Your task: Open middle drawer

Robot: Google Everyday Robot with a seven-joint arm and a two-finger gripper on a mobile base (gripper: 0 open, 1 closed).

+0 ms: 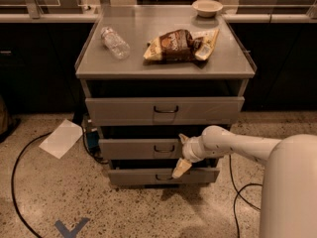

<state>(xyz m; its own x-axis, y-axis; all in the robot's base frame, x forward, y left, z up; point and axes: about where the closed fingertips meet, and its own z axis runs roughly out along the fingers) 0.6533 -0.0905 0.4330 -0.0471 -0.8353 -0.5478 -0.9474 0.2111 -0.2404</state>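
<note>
Under the worktop's (99, 66) front edge, my gripper (181, 155) is hovering wide open beside the grey metal middle drawer (133, 149), seemingly unpulled.

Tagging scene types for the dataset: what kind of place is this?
Probably an office kitchenette or test area: snack bags on a grey drawer cart, counters behind, blue tape mark on the floor. Gripper sits at the middle drawer front.
</note>
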